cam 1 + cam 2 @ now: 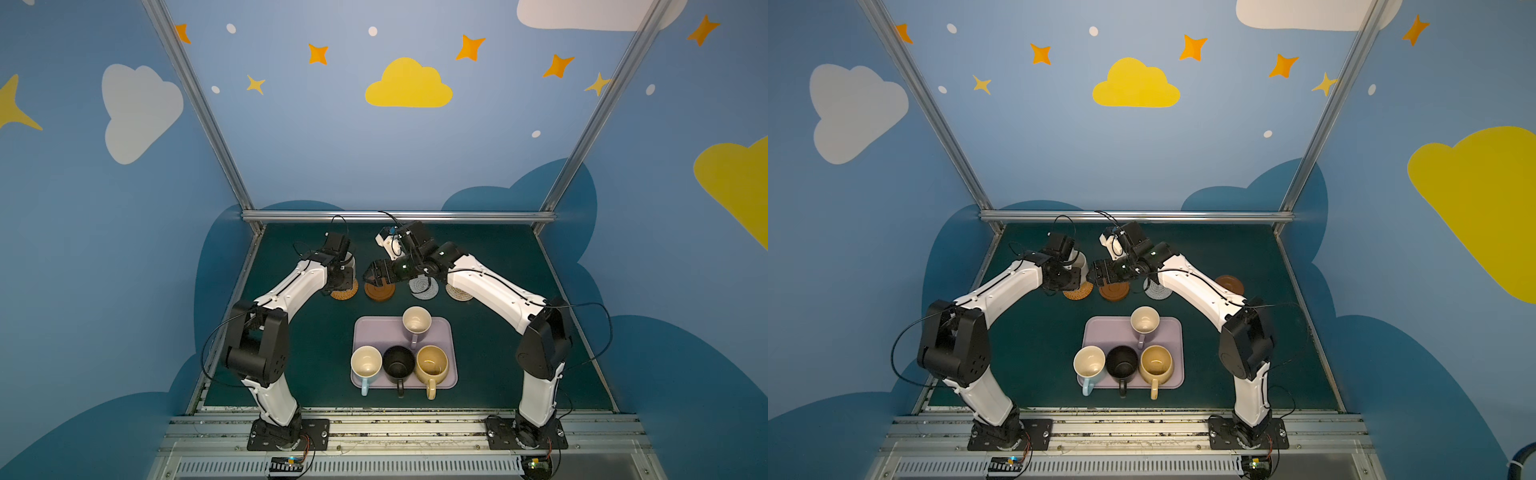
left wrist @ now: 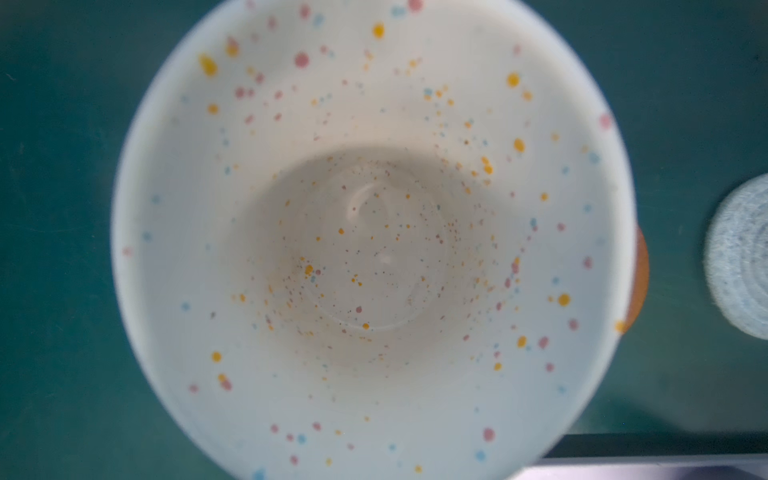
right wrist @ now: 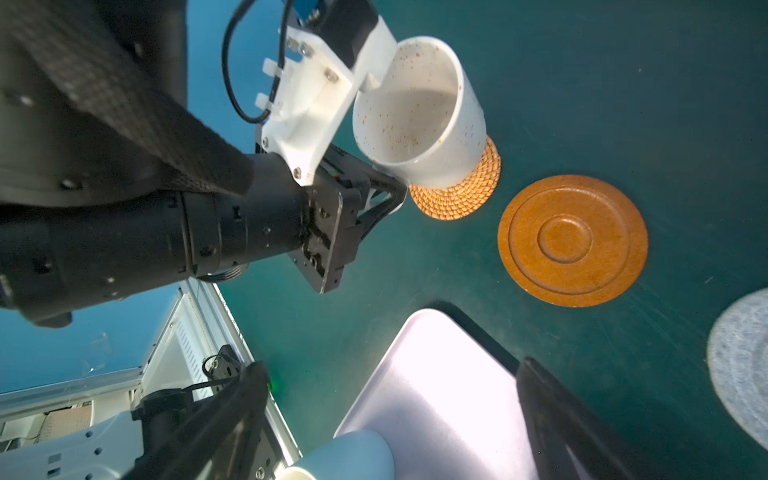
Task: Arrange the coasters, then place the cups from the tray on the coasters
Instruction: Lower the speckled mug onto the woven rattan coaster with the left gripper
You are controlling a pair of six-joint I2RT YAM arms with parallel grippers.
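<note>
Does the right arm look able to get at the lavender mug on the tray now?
Probably yes. The right gripper is open and empty, and the lavender mug stands alone at the far edge of the tray, with nothing between them.

Five coasters are lying in a row across the desk (image 1: 490,365), at twelve o'clock from the tray (image 1: 374,332). Running from nine o'clock towards three are the first coaster (image 1: 347,294), second coaster (image 1: 380,291), third coaster (image 1: 424,286), fourth coaster (image 1: 459,293) and fifth coaster (image 1: 1230,284). A lone cup (image 3: 419,112) is held by the left gripper over the first coaster, off its middle. In the tray, the far cup (image 1: 417,320) is standing at one o'clock, while the left cup (image 1: 366,360), middle cup (image 1: 399,360) and right cup (image 1: 432,364) are lining its six o'clock rim side by side.
</note>
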